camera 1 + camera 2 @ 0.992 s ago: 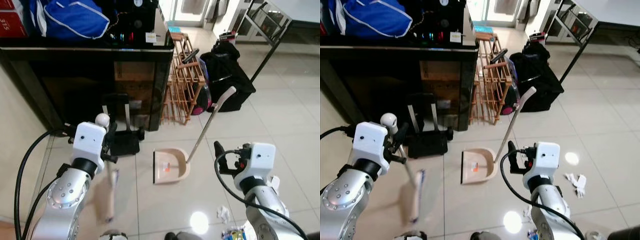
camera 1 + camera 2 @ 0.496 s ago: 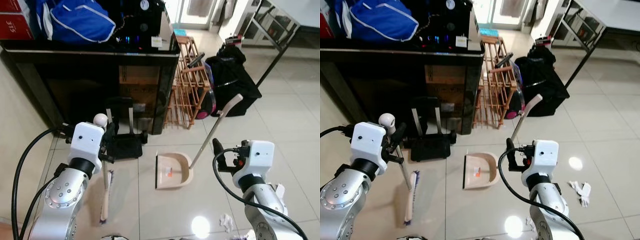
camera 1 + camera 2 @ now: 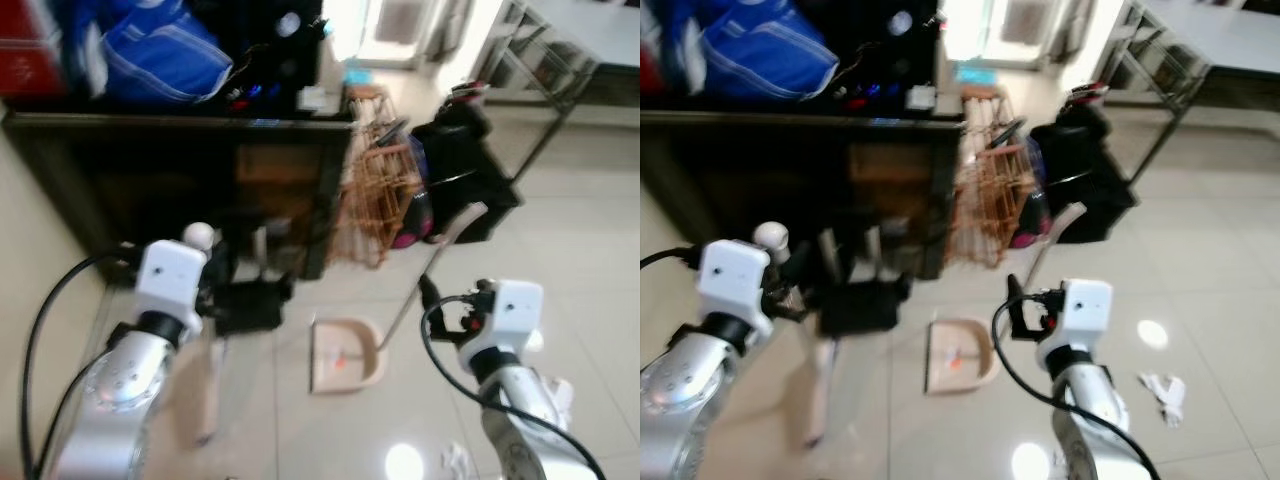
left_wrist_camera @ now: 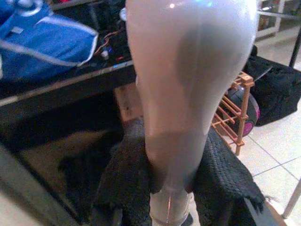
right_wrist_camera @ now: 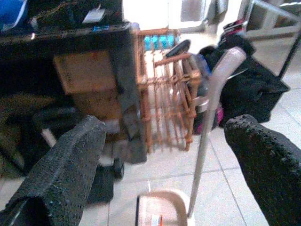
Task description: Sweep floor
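My left gripper (image 4: 171, 190) is shut on the pale broom handle (image 4: 183, 94), just below its rounded top (image 3: 200, 235). The broom's brush end (image 3: 207, 400) rests on the tiles below my left arm. A beige dustpan (image 3: 342, 357) lies on the floor in the middle, and its long handle (image 3: 435, 258) leans up to the right. My right gripper (image 5: 164, 165) is open, its fingers (image 5: 66, 174) wide apart. The dustpan handle (image 5: 211, 108) stands a little ahead of it, untouched.
A black cabinet (image 3: 180, 150) with a blue bag (image 3: 150, 60) on top stands ahead on the left. A small black trolley (image 3: 245, 300) sits at its foot, beside a wooden rack (image 3: 375, 200) and a black bag (image 3: 470, 180). Crumpled white scraps (image 3: 1165, 392) lie on the tiles at right.
The whole picture has shifted and blurred, so the camera has moved. The broom stays in my left gripper, and the dustpan lies where it was.
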